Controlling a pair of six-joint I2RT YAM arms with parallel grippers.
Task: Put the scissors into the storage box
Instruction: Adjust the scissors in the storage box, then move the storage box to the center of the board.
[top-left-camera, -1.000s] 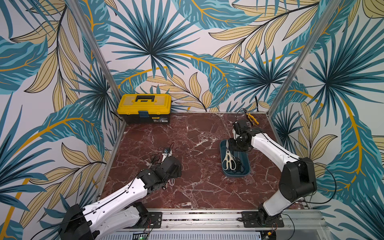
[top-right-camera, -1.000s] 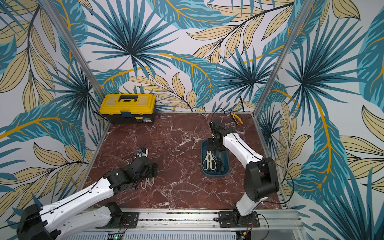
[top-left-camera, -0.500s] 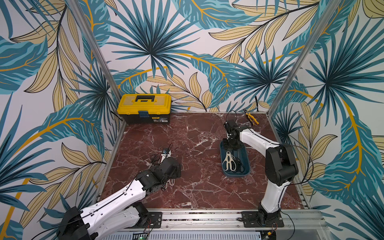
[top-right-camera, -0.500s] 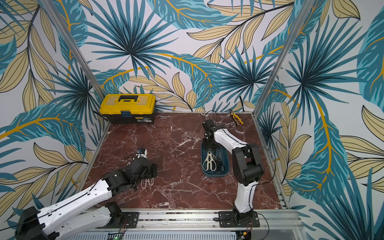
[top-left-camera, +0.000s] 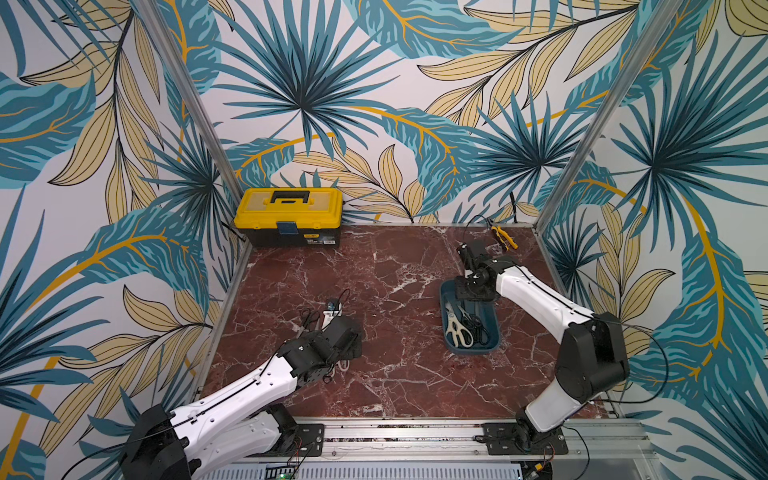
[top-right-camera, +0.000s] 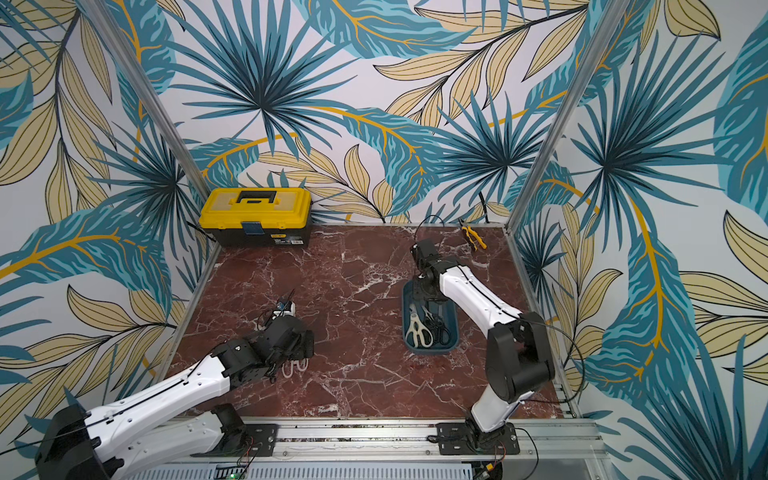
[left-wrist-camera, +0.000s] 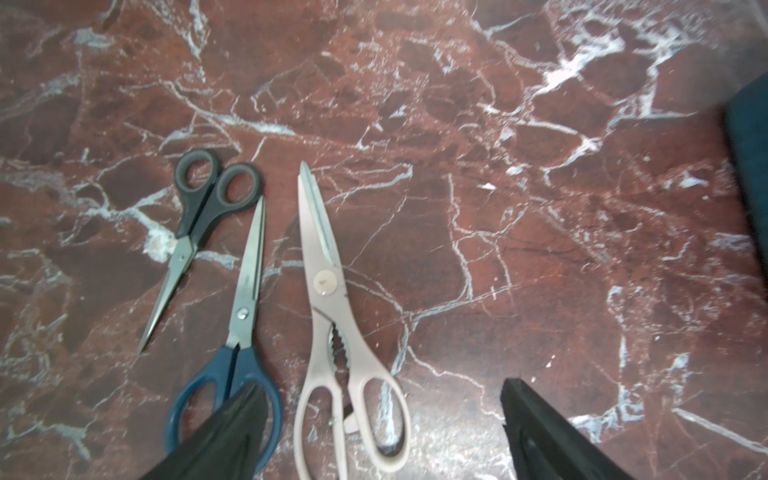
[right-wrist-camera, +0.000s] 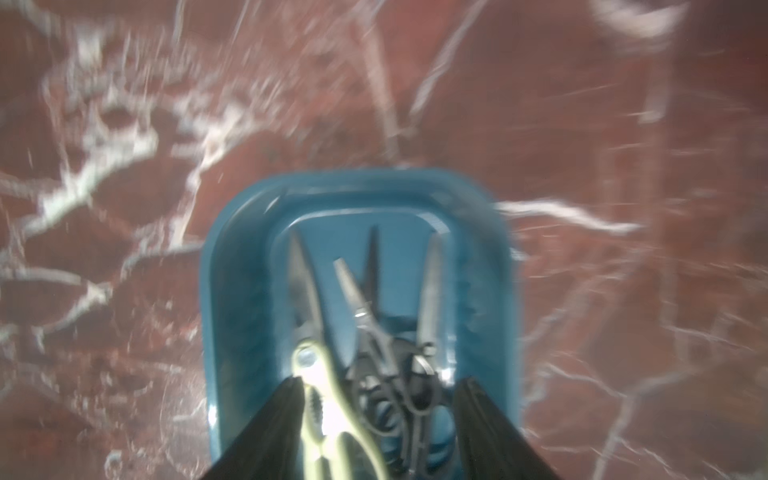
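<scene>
Left pincer (left-wrist-camera: 381, 386) wide over pale pink scissors (left-wrist-camera: 328, 299) at 8 o'clock on the table (top-left-camera: 395, 270), right pincer (right-wrist-camera: 381, 382) parted, seemingly empty through blur, above storage box (right-wrist-camera: 232, 291) at 3 o'clock

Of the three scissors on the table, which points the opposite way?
The black-handled pair: its handles lie beside the tips of the blue-handled pair and pink-handled pair.
</scene>
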